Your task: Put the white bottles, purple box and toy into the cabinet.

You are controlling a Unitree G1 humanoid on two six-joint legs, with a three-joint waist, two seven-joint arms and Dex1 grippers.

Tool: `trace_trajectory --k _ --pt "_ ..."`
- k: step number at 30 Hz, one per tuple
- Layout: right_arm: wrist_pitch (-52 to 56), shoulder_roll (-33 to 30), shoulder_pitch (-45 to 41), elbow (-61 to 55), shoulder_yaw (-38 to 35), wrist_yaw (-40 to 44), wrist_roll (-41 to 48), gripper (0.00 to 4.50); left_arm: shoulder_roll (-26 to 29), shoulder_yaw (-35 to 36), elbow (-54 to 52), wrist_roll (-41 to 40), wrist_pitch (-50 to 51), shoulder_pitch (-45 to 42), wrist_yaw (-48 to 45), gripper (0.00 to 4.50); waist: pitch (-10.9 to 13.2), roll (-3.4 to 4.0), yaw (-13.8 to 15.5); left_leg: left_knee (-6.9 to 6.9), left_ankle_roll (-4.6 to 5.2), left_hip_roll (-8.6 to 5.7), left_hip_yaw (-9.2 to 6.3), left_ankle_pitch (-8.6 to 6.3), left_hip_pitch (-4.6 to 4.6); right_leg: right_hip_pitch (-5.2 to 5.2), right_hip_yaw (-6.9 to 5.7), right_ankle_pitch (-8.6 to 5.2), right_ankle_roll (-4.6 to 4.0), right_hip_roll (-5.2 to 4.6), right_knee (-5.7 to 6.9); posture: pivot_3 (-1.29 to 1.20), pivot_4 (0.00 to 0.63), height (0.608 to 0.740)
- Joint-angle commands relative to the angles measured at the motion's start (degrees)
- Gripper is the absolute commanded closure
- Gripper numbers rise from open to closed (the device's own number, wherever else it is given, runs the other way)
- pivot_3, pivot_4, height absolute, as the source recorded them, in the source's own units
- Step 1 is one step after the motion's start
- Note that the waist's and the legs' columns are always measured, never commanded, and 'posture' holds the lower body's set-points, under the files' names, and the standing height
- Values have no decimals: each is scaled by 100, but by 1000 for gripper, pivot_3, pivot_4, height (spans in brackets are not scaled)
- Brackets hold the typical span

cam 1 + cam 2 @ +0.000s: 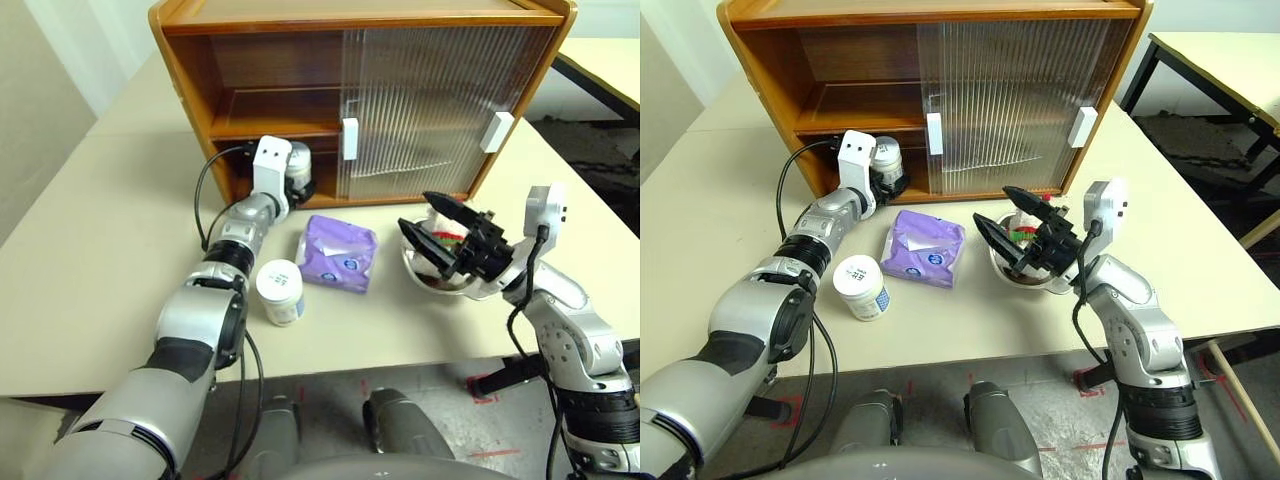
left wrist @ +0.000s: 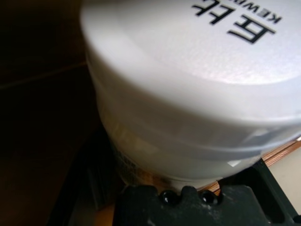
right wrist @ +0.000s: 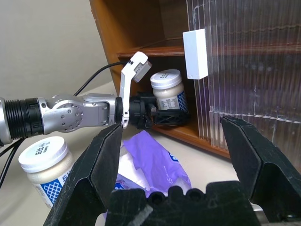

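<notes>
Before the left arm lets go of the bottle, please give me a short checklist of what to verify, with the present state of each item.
1. Left pincer closed on the white bottle: ok.
2. Bottle inside the lower shelf opening of the cabinet: ok, at its front edge.
3. Bottle resting on the shelf floor: cannot tell.
4. Sliding door away from the left opening: ok.
5. Right pincer open and holding nothing, above the metal dish: ok.
6. Second bottle and purple box on the table, not yet put away: not ok.
</notes>
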Motion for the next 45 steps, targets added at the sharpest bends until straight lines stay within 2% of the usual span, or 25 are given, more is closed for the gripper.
trace_trajectory --k 1,7,16,17,20,38,45 --pt "121 -69 76 -297 -160 -114 178 0 50 59 35 36 -16 -90 -109 1231 0 0 -28 0 0 0 0 0 0 0 0 0 0 0 0 -44 0 740" --pt "270 -51 106 -467 -92 -230 265 0 103 84 109 68 3 -127 -125 1231 3 -6 -64 0 0 -4 -2 0 1 2 1 -2 4 -2 0 -43 24 740" --pt "265 6 153 -533 -19 -288 281 0 111 138 277 128 -72 -271 83 1231 3 -6 -60 0 0 -8 -5 0 2 3 1 -2 6 -4 0 -62 14 740" --pt "260 -4 163 -534 -25 -286 281 0 111 139 291 131 -72 -279 88 733 3 -6 -60 0 0 -8 -5 0 2 3 1 -2 7 -4 0 -62 14 740" --pt "269 -25 196 -564 -65 -301 310 0 105 194 312 83 -82 -290 90 37 3 -6 -61 0 0 -9 -5 0 2 3 1 1 11 -5 0 -64 15 740" --pt "276 -81 128 -577 -61 -231 436 0 33 327 266 78 -124 -259 -26 37 2 -8 -78 0 0 -18 -11 0 5 6 4 6 19 -8 1 -62 4 740" --pt "133 136 -51 -287 115 -128 343 0 85 195 -40 156 -277 318 -357 37 -9 -11 -82 0 0 -20 -13 0 8 9 4 6 19 -9 0 -41 0 740"
